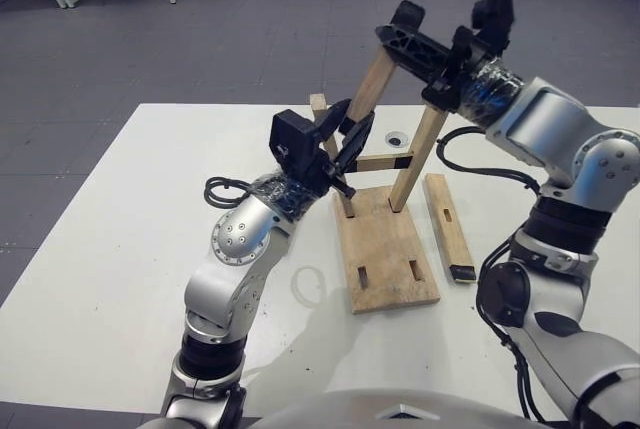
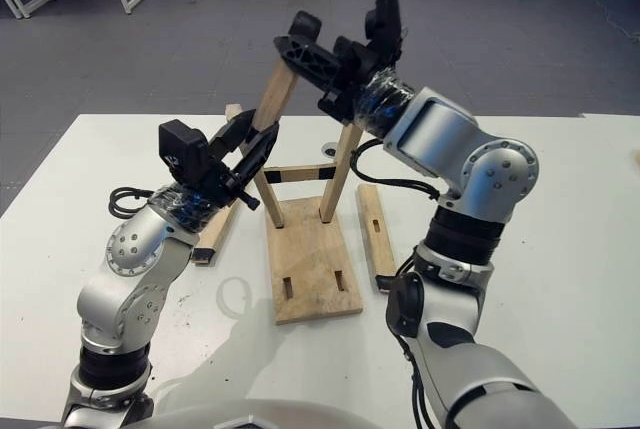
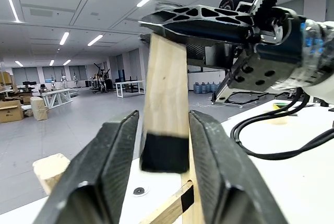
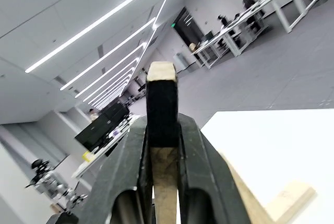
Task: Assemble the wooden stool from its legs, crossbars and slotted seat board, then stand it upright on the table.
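Wooden seat board (image 1: 385, 259): flat on the white table (image 1: 120, 249); pale, rectangular, two empty slots at the near end, two legs planted at the far end.
Left-hand leg (image 1: 368, 89): stands in the board's far left corner, tilted toward the robot's left; plain top end free, behind the left gripper.
Right-hand leg (image 1: 418, 164): stands beside it, tilted toward the robot's right; top hidden behind the right wrist.
Crossbar (image 1: 378, 162): roughly level between the two legs, low down; black tape where it meets the right-hand leg.
Right gripper (image 1: 395, 29): pressed together on a loose crossbar's black upper end, high above the board's far end.
Right arm: raised, elbow bent, forearm reaching forward and leftward over both leg tops.
Left gripper (image 1: 357, 116): fingers spread, one on either side of the loose crossbar's black lower end, just above the fitted crossbar; thin gap to the wood on one side, contact on the other not clear.
Left arm: elbow low over the table, forearm angled up and rightward toward the loose crossbar.
Loose leg on the right (image 1: 446, 234): flat on the table just beside the board, slotted, black near end.
Loose leg on the left (image 2: 218, 224): flat on the table beside the board, partly under the left forearm, black near end.
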`<state>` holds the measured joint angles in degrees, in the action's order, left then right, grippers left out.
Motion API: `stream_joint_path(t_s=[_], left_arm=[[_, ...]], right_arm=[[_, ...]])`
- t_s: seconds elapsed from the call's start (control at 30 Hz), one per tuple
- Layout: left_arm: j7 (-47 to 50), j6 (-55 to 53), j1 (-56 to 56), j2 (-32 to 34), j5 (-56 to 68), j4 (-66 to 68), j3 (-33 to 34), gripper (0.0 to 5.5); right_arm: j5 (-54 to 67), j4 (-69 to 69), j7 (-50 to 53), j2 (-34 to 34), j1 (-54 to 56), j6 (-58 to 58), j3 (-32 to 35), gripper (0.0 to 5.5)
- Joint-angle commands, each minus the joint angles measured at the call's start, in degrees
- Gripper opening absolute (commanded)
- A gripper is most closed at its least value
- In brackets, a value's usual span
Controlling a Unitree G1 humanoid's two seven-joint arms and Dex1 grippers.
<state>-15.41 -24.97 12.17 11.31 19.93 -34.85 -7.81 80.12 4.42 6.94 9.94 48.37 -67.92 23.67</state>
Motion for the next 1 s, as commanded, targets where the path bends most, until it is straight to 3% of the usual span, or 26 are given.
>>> stream_joint_path(t_s=[0.03,0.23,0.3,0.43,0.6,1.0], left_arm=[[-0.9,-1.3,0.1,0.8,0.6,0.5,0.8,2.41],[0.5,-4.7,-5.4,2.8,-1.3,0.4,1.5,3.34],[3.3,-6.0,-7.2,1.7,-2.8,0.4,1.5,3.62],[7.1,-5.9,-8.7,-0.2,-5.9,0.9,0.1,3.62],[9.9,-8.0,-10.4,-1.1,-8.1,3.1,0.9,3.62],[11.0,-9.8,-11.2,-1.8,-11.1,4.1,1.2,3.62]], right_arm=[[0.1,2.0,0.7,2.5,-1.9,1.9,-0.2,0.4],[2.3,17.3,2.3,15.1,-15.1,1.7,3.8,0.4],[-7.2,25.9,2.3,18.0,-25.1,4.8,1.9,0.4],[-29.7,27.3,0.0,14.0,-39.2,19.7,-9.6,0.4],[-44.9,18.0,-5.1,9.9,-41.1,32.6,-18.5,0.4],[-56.4,7.6,-11.2,5.8,-42.2,42.0,-20.1,0.4]])
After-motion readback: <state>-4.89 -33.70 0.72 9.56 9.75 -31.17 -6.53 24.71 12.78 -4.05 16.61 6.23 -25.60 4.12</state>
